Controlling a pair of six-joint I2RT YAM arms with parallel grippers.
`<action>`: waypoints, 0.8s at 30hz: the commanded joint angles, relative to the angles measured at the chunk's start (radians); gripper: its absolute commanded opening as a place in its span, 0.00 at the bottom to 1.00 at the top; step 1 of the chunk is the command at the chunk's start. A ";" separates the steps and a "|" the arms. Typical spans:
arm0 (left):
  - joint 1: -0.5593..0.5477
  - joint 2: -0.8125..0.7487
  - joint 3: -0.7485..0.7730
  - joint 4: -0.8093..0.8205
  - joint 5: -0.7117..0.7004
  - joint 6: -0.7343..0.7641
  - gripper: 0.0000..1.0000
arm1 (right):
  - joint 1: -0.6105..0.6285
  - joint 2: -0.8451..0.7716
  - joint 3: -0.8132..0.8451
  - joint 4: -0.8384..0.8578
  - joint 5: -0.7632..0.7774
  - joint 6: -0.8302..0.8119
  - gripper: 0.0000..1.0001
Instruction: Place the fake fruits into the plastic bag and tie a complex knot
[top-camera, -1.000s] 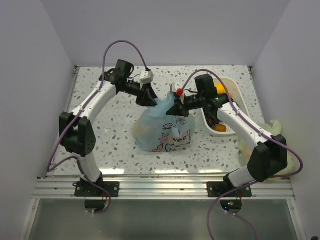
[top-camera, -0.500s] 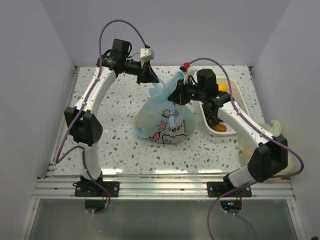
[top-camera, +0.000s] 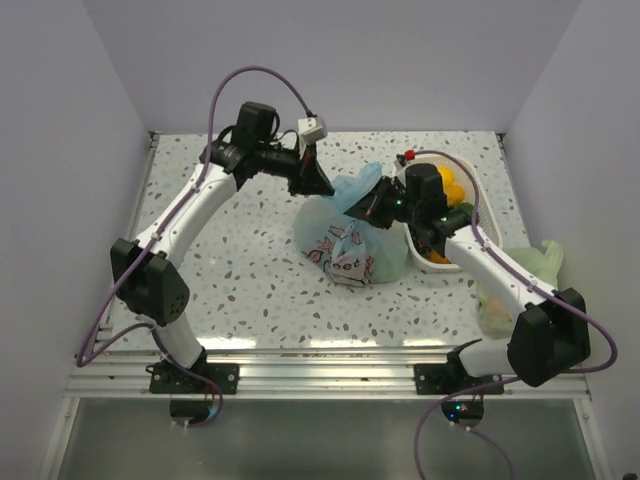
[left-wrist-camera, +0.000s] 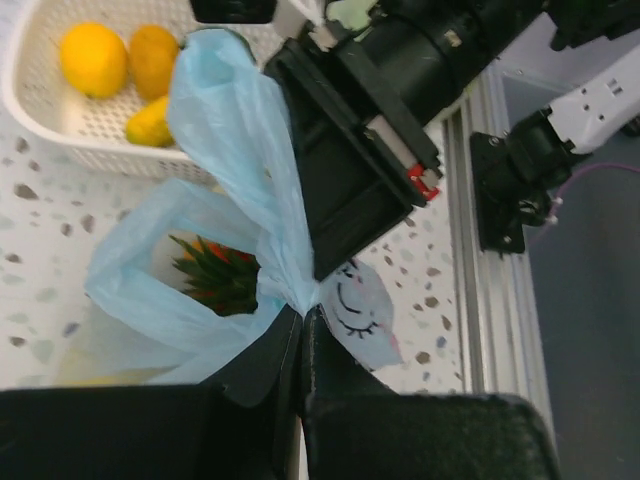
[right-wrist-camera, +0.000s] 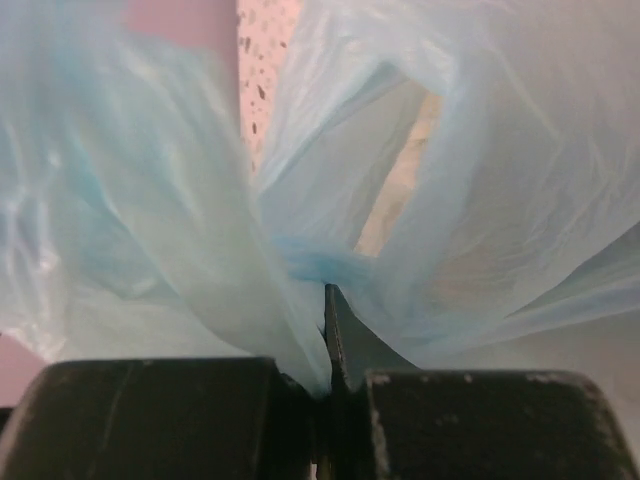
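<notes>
Two grips: left gripper (left-wrist-camera: 302, 318) and right gripper (right-wrist-camera: 323, 325) pinch plastic bag (top-camera: 345, 245) between them

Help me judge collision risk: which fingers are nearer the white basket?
Right. The right fingers pinch the bag just beside the basket; the left fingers hold its far side, farther off.

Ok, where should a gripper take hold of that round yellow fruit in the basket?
Pinch the yellow fruit across its round middle, probably straight down from above: the basket wall hems one side and the orange fruit crowds the other, leaving only its top open.
</notes>
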 joint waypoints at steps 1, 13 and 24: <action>-0.010 -0.113 -0.225 0.197 -0.053 -0.234 0.00 | 0.002 -0.005 -0.077 0.083 0.057 0.114 0.00; -0.088 -0.441 -0.787 0.848 -0.214 -0.747 0.00 | 0.001 0.041 -0.036 0.154 0.059 -0.022 0.00; -0.114 -0.382 -0.744 0.746 -0.299 -0.643 0.00 | -0.031 0.002 0.067 -0.142 -0.180 -0.713 0.72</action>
